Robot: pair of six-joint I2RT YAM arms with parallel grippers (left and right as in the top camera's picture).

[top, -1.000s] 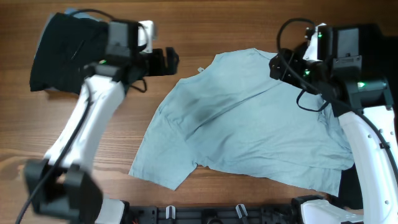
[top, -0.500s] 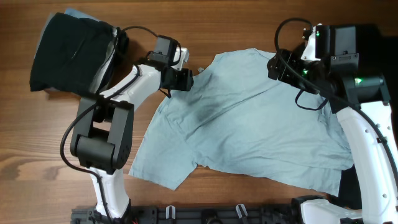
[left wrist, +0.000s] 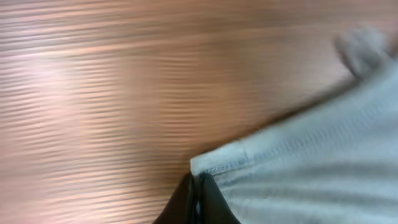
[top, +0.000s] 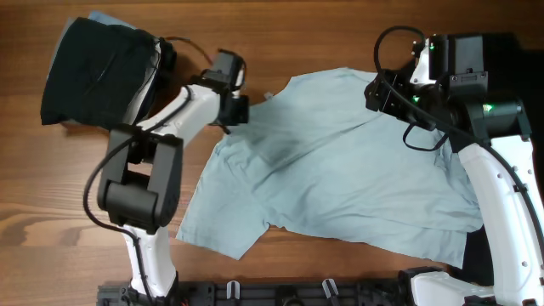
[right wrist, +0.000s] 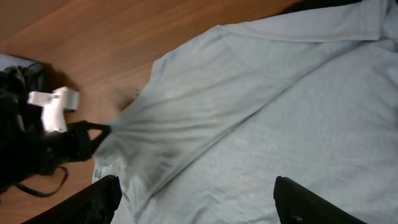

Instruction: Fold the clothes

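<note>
The clothes are chiefly a pale light-blue T-shirt (top: 340,170) lying spread and wrinkled across the table's middle. My left gripper (top: 245,110) is at the shirt's upper-left edge and is shut on a stitched hem corner there. In the left wrist view the black fingertips (left wrist: 198,190) pinch that corner of the T-shirt (left wrist: 311,162). My right gripper (top: 372,92) hovers open over the shirt's upper right. Its two fingers (right wrist: 102,198) stand wide apart above the cloth (right wrist: 249,124), holding nothing. The right gripper (right wrist: 199,205) also looks toward the left gripper (right wrist: 87,138).
A black garment (top: 93,72) lies bunched at the far left, on top of a grey-blue one (top: 95,17). Bare wood tabletop (top: 51,187) surrounds the shirt except at the right. The arm bases and a black rail (top: 280,293) line the near edge.
The left arm came down to the shirt's upper-left edge and its jaws closed on the hem. The right arm stayed put.
</note>
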